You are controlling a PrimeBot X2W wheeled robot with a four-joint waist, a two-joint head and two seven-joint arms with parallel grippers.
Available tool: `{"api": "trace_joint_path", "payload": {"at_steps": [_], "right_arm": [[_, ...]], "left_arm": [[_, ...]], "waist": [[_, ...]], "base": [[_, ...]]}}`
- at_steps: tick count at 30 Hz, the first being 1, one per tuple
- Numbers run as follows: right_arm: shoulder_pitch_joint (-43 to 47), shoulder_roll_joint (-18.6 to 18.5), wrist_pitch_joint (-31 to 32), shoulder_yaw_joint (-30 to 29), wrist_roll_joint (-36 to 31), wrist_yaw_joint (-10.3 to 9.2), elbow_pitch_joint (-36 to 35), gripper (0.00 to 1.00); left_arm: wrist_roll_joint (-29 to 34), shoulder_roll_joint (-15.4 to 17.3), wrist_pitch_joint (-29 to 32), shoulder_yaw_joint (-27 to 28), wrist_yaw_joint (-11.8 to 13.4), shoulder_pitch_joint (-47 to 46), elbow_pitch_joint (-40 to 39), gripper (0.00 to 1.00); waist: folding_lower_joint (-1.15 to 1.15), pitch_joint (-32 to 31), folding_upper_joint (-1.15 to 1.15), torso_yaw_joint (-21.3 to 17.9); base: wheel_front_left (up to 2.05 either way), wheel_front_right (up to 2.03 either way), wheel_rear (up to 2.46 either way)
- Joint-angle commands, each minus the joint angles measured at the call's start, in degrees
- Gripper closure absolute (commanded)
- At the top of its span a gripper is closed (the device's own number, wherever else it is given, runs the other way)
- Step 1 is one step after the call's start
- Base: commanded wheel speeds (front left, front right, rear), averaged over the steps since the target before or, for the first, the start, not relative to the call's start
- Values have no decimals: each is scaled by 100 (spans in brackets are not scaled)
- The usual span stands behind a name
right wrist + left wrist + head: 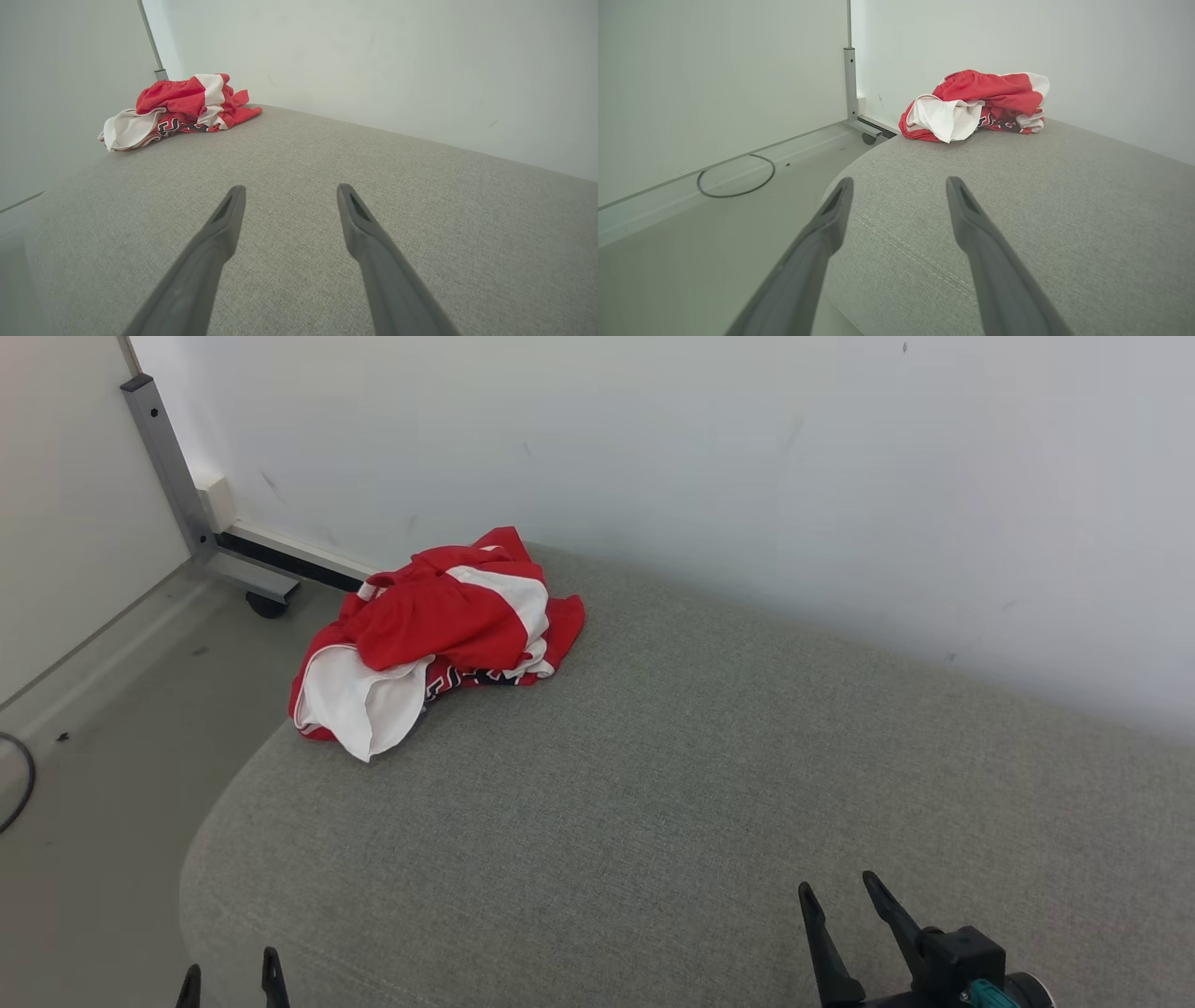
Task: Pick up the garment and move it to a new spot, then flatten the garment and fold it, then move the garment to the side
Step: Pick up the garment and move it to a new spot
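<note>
Garment (pixel 439 616) — red and white, crumpled in a heap — lies at the far left corner of the grey fabric cushion (pixel 653 784), close to the white wall (pixel 747 448). Left claw (pixel 231 982) and right claw (pixel 838 889), both spread wide and empty, hover at the cushion's near side, well apart from the garment.

Red-and-white garment (pixel 180 105) bunched far left on grey cushion (pixel 420 210), right gripper (pixel 290 188) well apart, jaws spread
</note>
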Motion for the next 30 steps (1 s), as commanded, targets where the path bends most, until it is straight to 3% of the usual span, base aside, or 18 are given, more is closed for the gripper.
{"api": "trace_joint_path", "payload": {"at_steps": [1,7,10,15,24,30], "right_arm": [[15,-14,-29,8,20,-12,10,0],[155,-15,-32,-94,62,-12,-49,0],[290,-14,-33,-216,18,-12,-100,0],[327,-15,-21,-252,-83,-12,-356,0],[-238,-16,298,-206,-513,-12,-1309,0],[-517,-16,307,-166,-574,-12,-1756,0]], "left_arm": [[-23,-9,-20,1,10,-79,23,0],[19,35,85,-73,47,-496,450,0],[8,173,432,-165,-53,-909,668,0],[-309,257,1106,-53,-89,-1683,794,0],[-952,704,1887,253,-251,-3307,679,0],[-1766,1033,2854,773,-230,-4198,536,0]], "waist": [[-1,-2,-1,-2],[-1,-11,-1,-12],[-1,1,-1,-8],[-1,338,-1,-348],[-1,1854,-1,-1273],[-1,2622,-1,-1771]], "base": [[0,0,0],[0,0,0],[0,0,0],[0,0,0],[0,0,0],[0,0,0]]}}
